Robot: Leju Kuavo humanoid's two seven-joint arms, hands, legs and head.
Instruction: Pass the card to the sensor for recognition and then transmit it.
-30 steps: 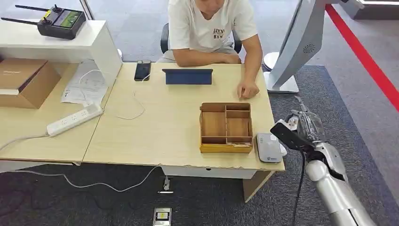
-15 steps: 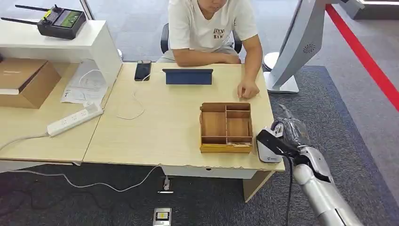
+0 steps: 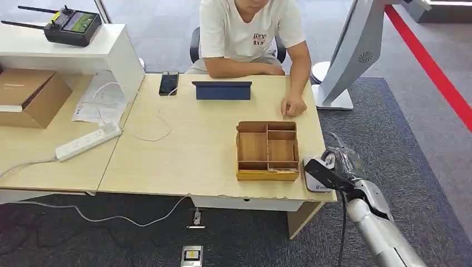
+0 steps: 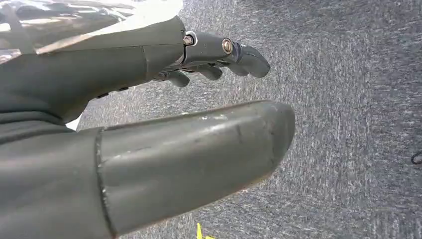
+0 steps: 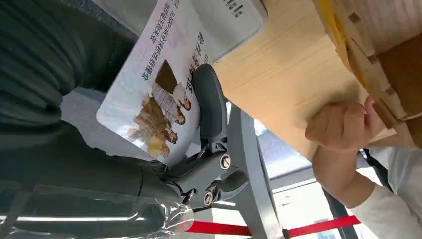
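Right hand (image 3: 340, 167) pinches card (image 3: 324, 173) over sensor (image 3: 315, 179) at table (image 3: 183, 144) corner | head view: small pale patch at the fingers; right wrist view: printed face (image 5: 159, 94), finger across it | long axis slants toward wooden tray (image 3: 267, 150) | left hand (image 4: 149, 99) empty, fingers loosely apart over carpet

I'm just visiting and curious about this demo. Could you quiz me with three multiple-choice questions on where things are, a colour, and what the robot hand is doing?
1. Where is the sensor?
A. at the table's front right corner
B. on the white shelf
C. on the floor

2. What colour is the tray?
A. blue
B. brown
C. white

3. The right robot hand is:
A. empty
B. holding the card
C. resting in the tray

Answers: 1 A, it sits beside the tray at that corner; 2 B, it is wooden; 3 B, the wrist view shows fingers on the card.
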